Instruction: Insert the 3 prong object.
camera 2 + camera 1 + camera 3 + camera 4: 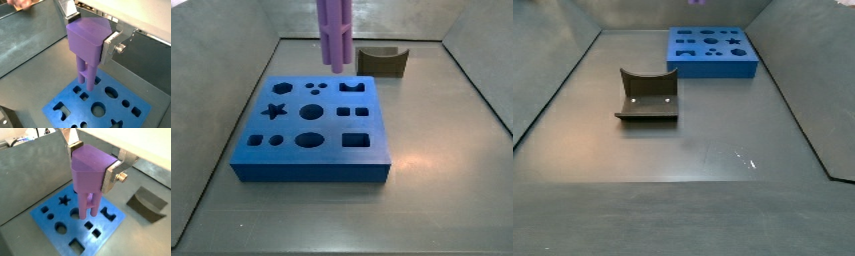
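Observation:
My gripper (93, 163) is shut on the purple 3 prong object (90, 173) and holds its block-shaped head upright with the prongs (89, 205) pointing down. The same grip shows in a wrist view (90, 32), on the object (85, 45). In a side view only the prongs (334, 35) show and the gripper is out of frame. The tips hang well above the blue block (305, 172), nearer its two small square holes than its cluster of three small round holes (314, 88). The block also shows in other views (107, 235) (137, 120) (714, 66).
The dark fixture (382, 62) stands beyond the blue block, apart from it; it also shows in other views (147, 203) (647, 97). Grey walls (225, 90) enclose the floor. The block carries several other shaped holes, among them a star (278, 89).

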